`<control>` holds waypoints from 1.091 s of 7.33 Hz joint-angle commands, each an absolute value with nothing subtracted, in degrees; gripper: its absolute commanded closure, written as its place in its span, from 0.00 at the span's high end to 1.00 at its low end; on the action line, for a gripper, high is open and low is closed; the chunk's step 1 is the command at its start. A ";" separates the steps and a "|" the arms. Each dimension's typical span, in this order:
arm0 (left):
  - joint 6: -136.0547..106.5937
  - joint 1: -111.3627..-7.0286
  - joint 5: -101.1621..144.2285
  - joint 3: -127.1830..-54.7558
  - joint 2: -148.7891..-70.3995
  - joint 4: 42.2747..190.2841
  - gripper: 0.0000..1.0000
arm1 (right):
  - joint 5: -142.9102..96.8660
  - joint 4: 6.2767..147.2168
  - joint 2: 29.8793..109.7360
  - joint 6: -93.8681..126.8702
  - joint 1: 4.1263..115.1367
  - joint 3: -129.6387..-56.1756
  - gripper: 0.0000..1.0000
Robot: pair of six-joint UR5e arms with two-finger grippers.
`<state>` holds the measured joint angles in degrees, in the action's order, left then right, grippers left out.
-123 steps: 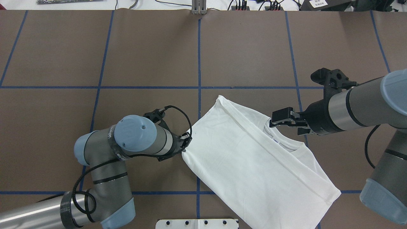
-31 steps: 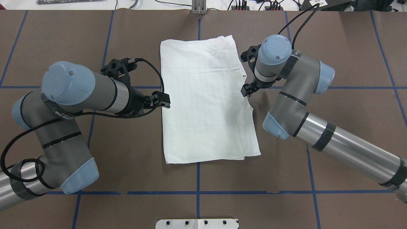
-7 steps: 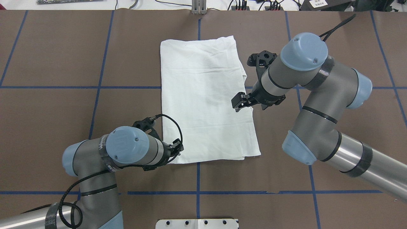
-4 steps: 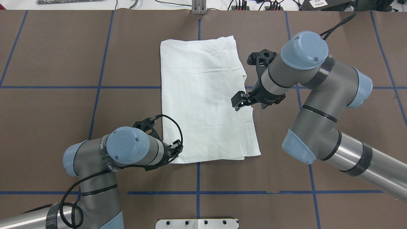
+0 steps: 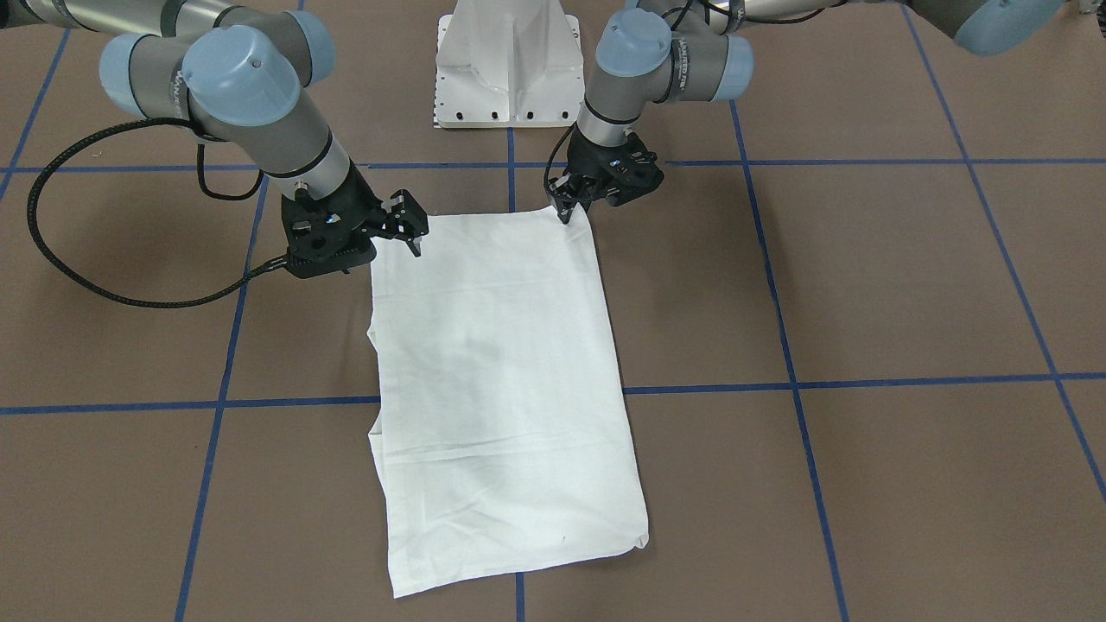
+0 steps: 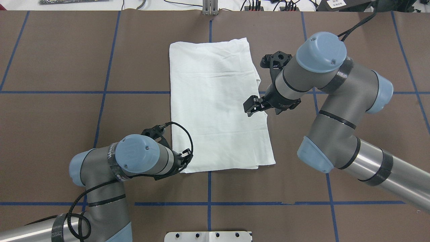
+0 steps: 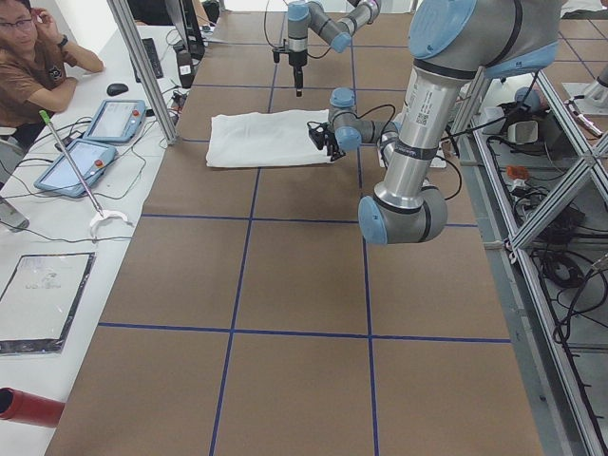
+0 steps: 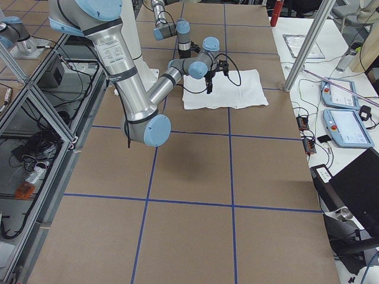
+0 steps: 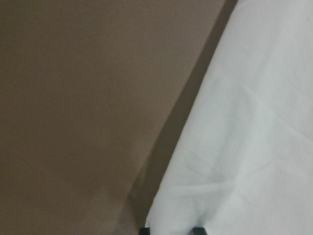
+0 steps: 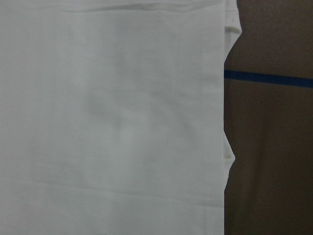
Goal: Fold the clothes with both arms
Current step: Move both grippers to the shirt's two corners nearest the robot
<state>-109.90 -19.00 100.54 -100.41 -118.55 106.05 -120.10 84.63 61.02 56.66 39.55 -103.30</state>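
Observation:
The clothes are one white shirt (image 6: 218, 104) folded into a long rectangle, flat on the brown table (image 6: 352, 67); no print, collar or label shows. My left gripper (image 6: 188, 158) is low at the shirt's near-left corner (image 5: 577, 223). The left wrist view shows its fingertips (image 9: 198, 229) a small gap apart, with white cloth between them. My right gripper (image 6: 250, 107) hangs open above the shirt's right edge and holds nothing. It also appears in the front view (image 5: 413, 229). The right wrist view shows the shirt (image 10: 112, 122) from above, with no fingers in sight.
The white pedestal (image 5: 510, 60) stands at the table's near edge, between the arm bases. Blue tape lines (image 6: 210, 188) grid the brown surface. A seated person (image 7: 28, 57) and tablets (image 7: 85, 152) are at the far side, beyond the table.
The shirt, once diagonal with the collar showing, now lies square. Over the last second my left gripper crept slightly at the near-left corner. My right gripper shifted a little leftward.

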 commanded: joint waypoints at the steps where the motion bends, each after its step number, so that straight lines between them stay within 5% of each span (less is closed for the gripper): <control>1: -109.52 -19.07 100.55 -100.63 -118.65 106.00 0.00 | -120.15 84.64 61.00 56.69 39.55 -103.27 1.00; 8: -108.20 -22.85 102.66 -103.97 -118.56 105.65 0.00 | -107.76 84.73 61.79 91.63 28.31 -103.45 1.00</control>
